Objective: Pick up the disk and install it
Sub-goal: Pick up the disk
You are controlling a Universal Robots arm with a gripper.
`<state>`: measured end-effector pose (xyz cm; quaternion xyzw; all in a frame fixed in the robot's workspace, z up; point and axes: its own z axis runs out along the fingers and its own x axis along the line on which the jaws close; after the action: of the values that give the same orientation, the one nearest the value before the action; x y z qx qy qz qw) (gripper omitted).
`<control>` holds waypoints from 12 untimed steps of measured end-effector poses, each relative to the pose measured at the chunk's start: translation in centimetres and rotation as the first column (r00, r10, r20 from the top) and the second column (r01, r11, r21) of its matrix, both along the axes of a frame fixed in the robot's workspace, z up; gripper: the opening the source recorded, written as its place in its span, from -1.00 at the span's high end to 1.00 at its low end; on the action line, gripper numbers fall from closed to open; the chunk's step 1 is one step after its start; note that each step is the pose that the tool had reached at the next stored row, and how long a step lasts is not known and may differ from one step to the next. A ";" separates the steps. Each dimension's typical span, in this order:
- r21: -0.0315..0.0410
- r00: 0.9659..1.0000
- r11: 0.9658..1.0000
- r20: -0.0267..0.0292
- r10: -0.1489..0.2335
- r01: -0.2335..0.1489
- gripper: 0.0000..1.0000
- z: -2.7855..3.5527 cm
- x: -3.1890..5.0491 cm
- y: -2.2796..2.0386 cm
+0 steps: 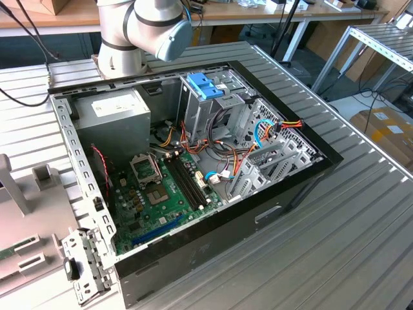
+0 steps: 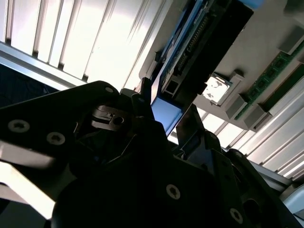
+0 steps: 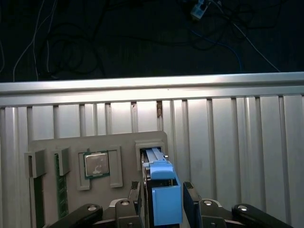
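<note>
Gripper [image 3: 163, 189] sits astride the blue-capped upper end of the disk [image 3: 159, 166], seen in both wrist views. The disk stands on edge in a slot of a grey holder [image 3: 123, 142] at the far edge of a slatted metal table [image 3: 237, 142]. It runs upright from slot to gripper, w/ its broad faces turned sideways. Clamped or loose: can't tell. A processor chip [image 3: 96, 165] & memory sticks [image 3: 59, 185] sit in the same holder, just beside the slot. In the exterior view, an open computer case [image 1: 297, 187] lies mid-table, w/ the arm [image 1: 142, 29] at its far side.
</note>
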<state>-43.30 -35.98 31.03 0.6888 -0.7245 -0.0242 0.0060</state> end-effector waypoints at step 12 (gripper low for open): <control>0.000 1.000 1.000 0.000 0.006 -0.006 0.04 -0.79 -0.15 0.00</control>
<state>-43.45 -35.98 30.24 0.6909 -0.7225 -0.0242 0.0061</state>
